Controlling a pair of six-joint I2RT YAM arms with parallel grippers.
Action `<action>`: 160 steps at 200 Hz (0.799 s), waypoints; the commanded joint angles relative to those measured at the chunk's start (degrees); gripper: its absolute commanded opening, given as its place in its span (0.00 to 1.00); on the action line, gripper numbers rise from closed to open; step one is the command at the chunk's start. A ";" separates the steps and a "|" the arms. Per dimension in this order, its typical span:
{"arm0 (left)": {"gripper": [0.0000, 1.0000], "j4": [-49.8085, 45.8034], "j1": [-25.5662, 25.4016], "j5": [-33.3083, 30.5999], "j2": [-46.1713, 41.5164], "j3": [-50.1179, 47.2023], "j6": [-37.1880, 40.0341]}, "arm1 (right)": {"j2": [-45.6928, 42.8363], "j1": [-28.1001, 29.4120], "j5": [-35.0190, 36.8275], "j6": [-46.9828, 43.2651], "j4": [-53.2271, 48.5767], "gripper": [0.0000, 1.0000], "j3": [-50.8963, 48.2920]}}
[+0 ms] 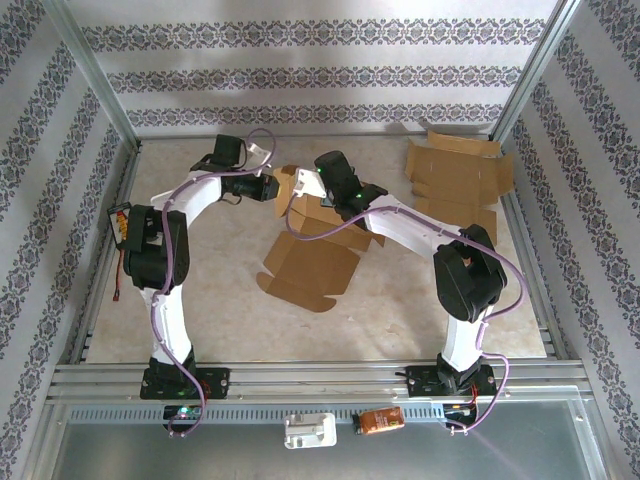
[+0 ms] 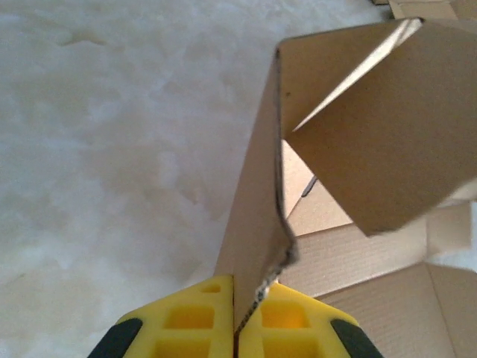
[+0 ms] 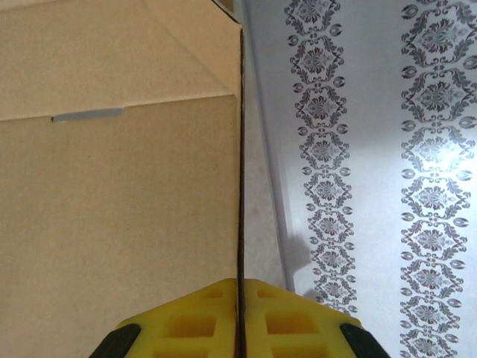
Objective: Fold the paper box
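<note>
On the table [image 1: 220, 300], midway back, the paper box [image 1: 310, 265] lies half unfolded, walls partly raised; another flat carton [image 1: 458, 178] sits far right; left gripper [image 2: 236, 289] pinches one upright wall's edge; right gripper [image 3: 240, 289] pinches another panel.

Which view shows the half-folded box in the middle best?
The top external view: nearly the whole box shows, flaps spread. The left wrist view gives one raised wall pinched in the left end effector; the right wrist view, one panel edge in the right end effector.
</note>
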 commanded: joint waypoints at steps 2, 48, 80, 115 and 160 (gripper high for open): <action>0.06 3.34 -2.57 -0.81 -4.51 -1.08 -8.40 | 1.32 1.30 -0.10 2.31 -0.29 0.09 0.30; 0.05 9.08 -5.60 -3.82 -7.63 -8.72 -20.44 | 0.87 1.33 1.40 3.47 1.19 0.10 -0.77; 0.01 23.15 -8.64 -7.89 -14.60 -20.90 -19.02 | -1.40 2.36 1.54 4.28 2.96 0.18 -5.46; 0.00 35.04 -10.82 -13.33 -18.19 -28.42 -10.40 | -7.90 2.96 -5.50 12.93 -2.23 0.40 -9.05; 0.00 44.17 -12.97 -16.22 -18.02 -31.00 -3.05 | -16.68 1.79 -20.99 27.92 -19.74 0.81 -4.02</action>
